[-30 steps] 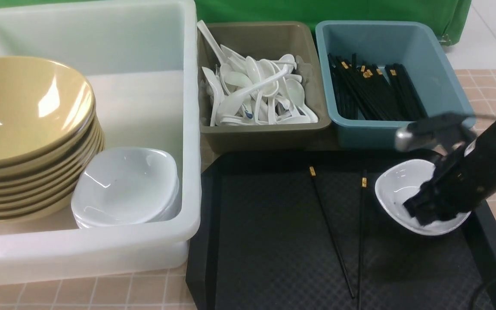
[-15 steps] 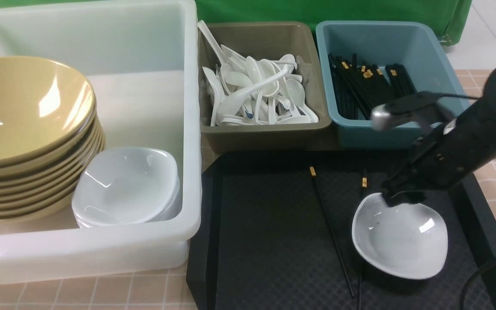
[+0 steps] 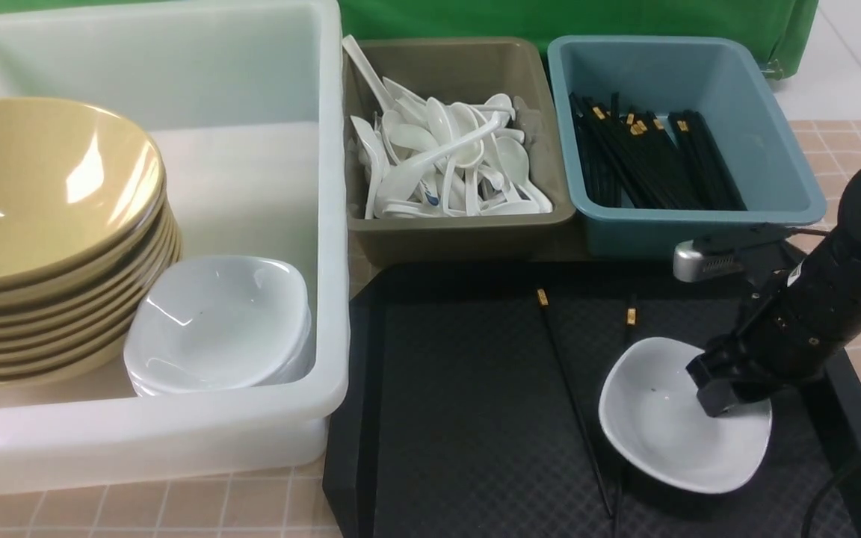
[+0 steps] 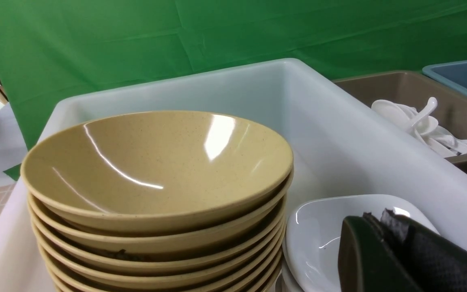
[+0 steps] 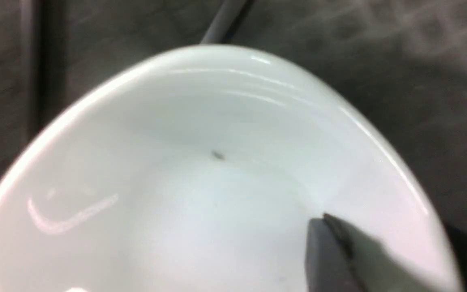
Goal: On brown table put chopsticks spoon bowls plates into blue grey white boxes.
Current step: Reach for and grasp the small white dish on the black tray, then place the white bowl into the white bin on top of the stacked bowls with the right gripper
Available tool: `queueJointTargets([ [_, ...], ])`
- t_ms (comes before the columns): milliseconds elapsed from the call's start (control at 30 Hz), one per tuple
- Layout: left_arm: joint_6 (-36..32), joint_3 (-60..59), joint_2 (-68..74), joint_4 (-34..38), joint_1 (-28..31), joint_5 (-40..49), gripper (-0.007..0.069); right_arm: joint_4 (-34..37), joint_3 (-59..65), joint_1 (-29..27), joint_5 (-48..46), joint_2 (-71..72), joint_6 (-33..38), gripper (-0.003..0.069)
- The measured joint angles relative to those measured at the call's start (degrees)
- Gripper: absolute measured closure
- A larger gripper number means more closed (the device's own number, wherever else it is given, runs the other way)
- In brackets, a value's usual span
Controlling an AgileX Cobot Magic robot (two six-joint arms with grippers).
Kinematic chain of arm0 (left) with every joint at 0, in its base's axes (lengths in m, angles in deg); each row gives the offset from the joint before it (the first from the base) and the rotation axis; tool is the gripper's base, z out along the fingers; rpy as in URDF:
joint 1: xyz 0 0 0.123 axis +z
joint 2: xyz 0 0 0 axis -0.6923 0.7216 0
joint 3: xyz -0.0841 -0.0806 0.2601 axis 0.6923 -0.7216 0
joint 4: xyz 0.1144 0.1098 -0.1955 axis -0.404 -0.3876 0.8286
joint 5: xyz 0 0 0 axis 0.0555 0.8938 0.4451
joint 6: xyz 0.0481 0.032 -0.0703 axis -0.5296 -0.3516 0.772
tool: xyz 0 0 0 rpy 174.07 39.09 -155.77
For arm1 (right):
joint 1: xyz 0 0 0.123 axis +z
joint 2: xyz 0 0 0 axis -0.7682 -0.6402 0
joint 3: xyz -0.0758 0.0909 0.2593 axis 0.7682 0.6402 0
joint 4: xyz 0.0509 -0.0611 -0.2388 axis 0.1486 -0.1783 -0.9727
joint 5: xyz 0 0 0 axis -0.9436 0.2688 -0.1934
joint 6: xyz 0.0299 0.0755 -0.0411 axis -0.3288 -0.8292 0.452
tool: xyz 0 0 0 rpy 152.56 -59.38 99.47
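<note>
A white plate (image 3: 662,426) lies on the black tray, resting partly over one of two loose black chopsticks (image 3: 571,381). My right gripper (image 3: 722,396) reaches down at the plate's right rim. One finger (image 5: 326,251) is inside the plate (image 5: 201,182); the other finger is hidden, so the grip cannot be judged. My left gripper (image 4: 379,215) is shut and empty, hovering in front of the white box, where stacked plates (image 4: 318,239) sit beside the tan bowls (image 4: 156,162). Spoons (image 3: 445,161) fill the grey box and chopsticks (image 3: 647,164) lie in the blue box.
The black tray (image 3: 460,418) has a raised rim and sits in front of the grey box (image 3: 460,232) and blue box (image 3: 774,149). The brown table (image 3: 856,149) shows at the right. The stack of bowls (image 3: 49,224) and plates (image 3: 217,321) takes up the white box's near half.
The plate went from the tray's right rear toward its front, now over a chopstick. The right gripper moved from the plate's far edge down to its right rim.
</note>
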Motion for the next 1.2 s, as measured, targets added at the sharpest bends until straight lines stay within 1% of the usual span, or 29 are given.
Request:
queueJointTargets([
  [67,0.0,0.0,0.0,0.0,0.0,-0.3,0.0622,0.4,-1.2,0.2,-2.1,2.3,0.7,0.0452],
  [133,0.0,0.0,0.0,0.0,0.0,-0.3,0.0622,0.7,-3.3,0.3,-4.4,5.0,1.0,0.0549],
  [167,0.0,0.0,0.0,0.0,0.0,-0.3,0.0622,0.5,-5.0,0.4,-5.2,6.7,1.0,0.0581],
  [233,0.0,0.0,0.0,0.0,0.0,-0.3,0.0622,1.1,-8.5,0.4,-6.5,9.5,1.1,0.0589],
  [300,0.0,0.0,0.0,0.0,0.0,-0.3,0.0622,5.2,-12.5,1.2,-6.4,12.1,2.9,0.0589],
  [333,0.0,0.0,0.0,0.0,0.0,-0.3,0.0622,5.9,-12.9,1.3,-6.4,12.3,2.9,0.0589],
  [367,0.0,0.0,0.0,0.0,0.0,-0.3,0.0622,14.1,-16.0,3.2,-4.8,13.5,7.0,0.0589],
  [400,0.0,0.0,0.0,0.0,0.0,-0.3,0.0622,17.5,-16.7,4.1,-3.5,13.6,9.7,0.0589],
  [433,0.1,0.0,0.0,0.0,0.0,-0.3,0.0622,23.6,-17.7,6.1,-2.1,13.6,12.9,0.0589],
  [467,0.1,0.0,0.0,0.0,0.0,-0.3,0.0622,31.2,-18.4,9.1,1.0,13.2,18.2,0.0589],
  [500,0.1,0.0,0.0,0.0,0.0,-0.3,0.0622,32.5,-18.4,9.6,1.0,13.2,19.2,0.0589],
  [533,0.1,0.0,0.0,0.0,0.0,-0.3,0.0622,41.9,-18.7,14.4,5.1,11.7,27.8,0.0589],
  [567,0.1,0.0,0.0,0.0,0.0,-0.3,0.0622,44.1,-18.7,15.6,5.6,11.4,28.7,0.0589],
  [600,0.1,0.0,0.0,0.0,0.0,-0.3,0.0622,50.9,-18.7,19.9,9.5,9.1,34.9,0.0589],
  [667,0.1,0.0,0.0,0.0,0.0,-0.3,0.0622,58.3,-18.7,25.1,15.6,5.7,42.8,0.0589],
  [733,0.1,0.0,0.0,0.0,0.0,-0.3,0.0622,64.1,-19.0,30.0,22.2,1.2,49.1,0.0587],
  [833,0.1,0.0,0.0,0.0,0.0,-0.3,0.0622,66.7,-19.9,33.6,29.3,-3.8,53.4,0.0558],
  [900,0.1,0.0,0.0,0.0,0.0,-0.3,0.0622,67.2,-20.2,34.2,30.5,-5.2,54.2,0.0519],
  [933,0.1,0.0,0.0,0.0,0.0,-0.3,0.0622,67.4,-20.4,34.3,30.8,-5.7,54.5,0.0486],
  [967,0.1,0.0,0.0,0.0,0.0,-0.3,0.0622,67.9,-20.5,34.3,30.9,-5.9,54.5,0.0433],
  [1000,0.1,0.0,0.0,0.0,0.0,-0.3,0.0622,68.0,-20.5,34.3,30.9,-5.9,54.5,0.0433],
  [1033,0.1,0.0,0.0,0.0,0.0,-0.3,0.0622,68.0,-20.6,34.2,30.8,-5.9,54.7,0.0381],
  [1067,0.1,0.0,0.0,0.0,0.0,-0.3,0.0622,68.0,-20.6,34.0,30.2,-5.7,54.7,0.0345],
  [1133,0.1,0.0,0.0,0.0,0.0,-0.3,0.0622,65.8,-20.6,33.2,27.3,-4.7,54.7,0.0281],
  [1167,0.1,0.0,0.0,0.0,0.0,-0.3,0.0622,64.0,-20.6,32.7,26.0,-4.2,54.3,0.0269],
  [1200,0.1,0.0,0.0,0.0,0.0,-0.3,0.0622,60.7,-20.6,31.9,23.5,-3.3,52.6,0.0254],
])
